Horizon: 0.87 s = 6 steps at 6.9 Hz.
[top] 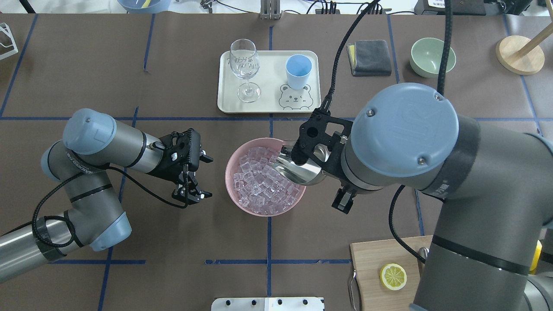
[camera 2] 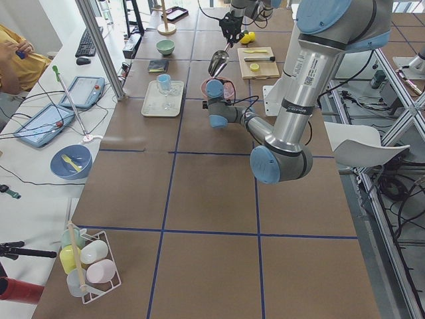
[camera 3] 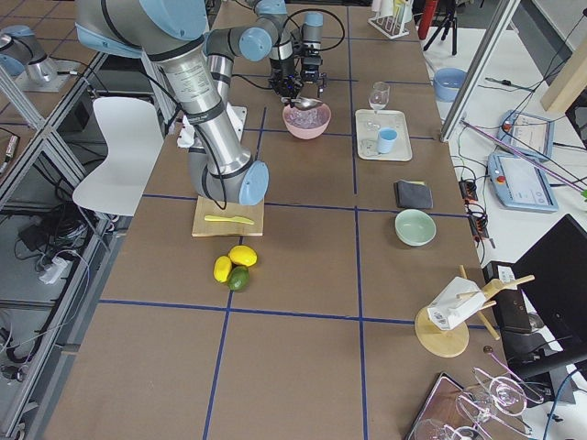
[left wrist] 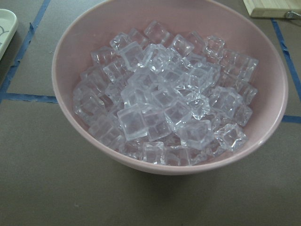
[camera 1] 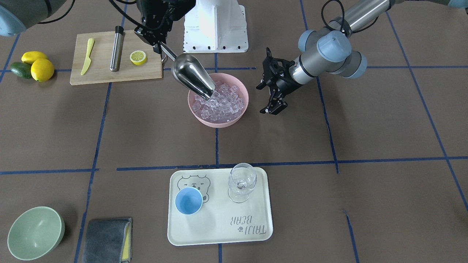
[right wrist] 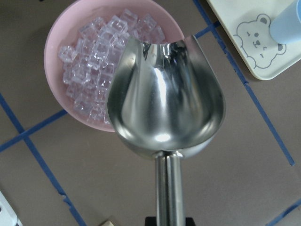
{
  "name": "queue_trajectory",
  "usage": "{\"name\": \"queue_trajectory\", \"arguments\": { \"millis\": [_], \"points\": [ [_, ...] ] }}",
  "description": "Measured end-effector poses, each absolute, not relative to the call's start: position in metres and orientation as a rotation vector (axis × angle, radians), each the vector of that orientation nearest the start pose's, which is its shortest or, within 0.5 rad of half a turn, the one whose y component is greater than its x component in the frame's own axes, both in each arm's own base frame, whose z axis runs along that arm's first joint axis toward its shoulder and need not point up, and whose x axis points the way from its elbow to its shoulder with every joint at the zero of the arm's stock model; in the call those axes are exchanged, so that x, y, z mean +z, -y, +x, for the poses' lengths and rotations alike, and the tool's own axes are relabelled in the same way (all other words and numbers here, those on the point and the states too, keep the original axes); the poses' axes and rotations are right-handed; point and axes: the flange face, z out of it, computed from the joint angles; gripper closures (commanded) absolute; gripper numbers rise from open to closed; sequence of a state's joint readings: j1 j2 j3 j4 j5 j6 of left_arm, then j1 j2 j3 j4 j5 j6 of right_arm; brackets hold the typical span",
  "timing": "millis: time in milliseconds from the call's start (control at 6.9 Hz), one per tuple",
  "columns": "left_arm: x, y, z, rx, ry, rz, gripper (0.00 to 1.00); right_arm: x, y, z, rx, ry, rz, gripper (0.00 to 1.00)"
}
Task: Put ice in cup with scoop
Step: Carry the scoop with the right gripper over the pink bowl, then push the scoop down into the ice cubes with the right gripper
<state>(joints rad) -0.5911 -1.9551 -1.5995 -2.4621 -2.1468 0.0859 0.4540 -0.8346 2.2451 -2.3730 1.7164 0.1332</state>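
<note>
The steel scoop [camera 1: 192, 76] is held by its rod handle in my right gripper [camera 1: 158, 44], which is shut on it. The scoop tilts down, its lip at the ice [camera 1: 221, 104] piled in the pink bowl [camera 1: 247, 95]. In the right wrist view the scoop's trough [right wrist: 164, 103] is empty, over the bowl's near rim. My left gripper [camera 1: 265, 99] is open and empty, close beside the bowl, and its camera shows the ice [left wrist: 164, 99] from near. The light-blue cup [camera 1: 188, 200] stands empty on the cream tray [camera 1: 234, 226].
A wine glass [camera 1: 241, 181] stands on the tray beside the cup. A cutting board [camera 1: 102, 71] holds a steel cylinder [camera 1: 117, 48], a lemon half [camera 1: 138, 57] and a yellow knife [camera 1: 87, 56]. Lemons [camera 1: 41, 69], a green bowl [camera 1: 34, 232] and a grey cloth [camera 1: 108, 239] lie further out.
</note>
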Motion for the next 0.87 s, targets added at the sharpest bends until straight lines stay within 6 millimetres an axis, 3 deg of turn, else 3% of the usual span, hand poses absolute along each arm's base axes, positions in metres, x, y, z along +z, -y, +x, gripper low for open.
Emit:
{"name": "queue_trajectory", "arguments": {
  "millis": [145,435,869],
  "points": [
    [0.325,0.414,0.475,1.258,-1.068,1.002,0.00,0.106,0.325,-0.395,-1.042,0.429,0.360,1.00],
    [0.327,0.414,0.475,1.257,-1.067,1.003,0.00,0.095,0.344,-0.436,-1.093,0.341,0.247,1.00],
    [0.325,0.414,0.473,1.257,-1.069,1.007,0.00,0.096,0.355,-0.470,-1.153,0.291,0.181,1.00]
  ]
}}
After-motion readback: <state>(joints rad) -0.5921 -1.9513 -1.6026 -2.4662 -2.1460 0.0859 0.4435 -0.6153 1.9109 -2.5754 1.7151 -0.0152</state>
